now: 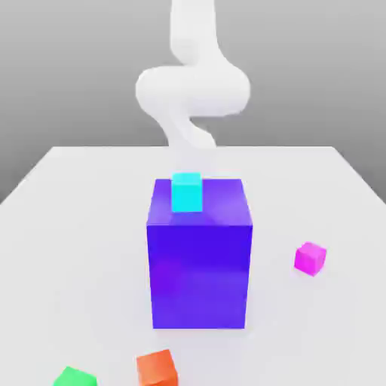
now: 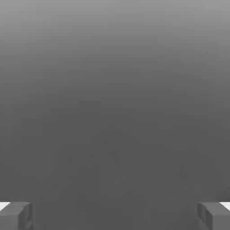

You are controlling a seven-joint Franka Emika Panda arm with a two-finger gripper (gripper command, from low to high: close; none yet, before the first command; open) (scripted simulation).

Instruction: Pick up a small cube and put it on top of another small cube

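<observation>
The fingers (image 2: 15, 216) are seen spread wide apart in the hand view, with nothing held between them and only a grey backdrop beyond. In the exterior view, the white arm (image 1: 192, 87) is seen rising behind the blue block (image 1: 200, 260), near the far edge of the surface (image 1: 75, 226). A cyan cube (image 1: 186, 192) is seen against the block's top. The pink cube (image 1: 310, 258) is found nearer the surface's right edge. An orange cube (image 1: 157, 369) and a green cube (image 1: 74, 377) are placed at the near edge.
</observation>
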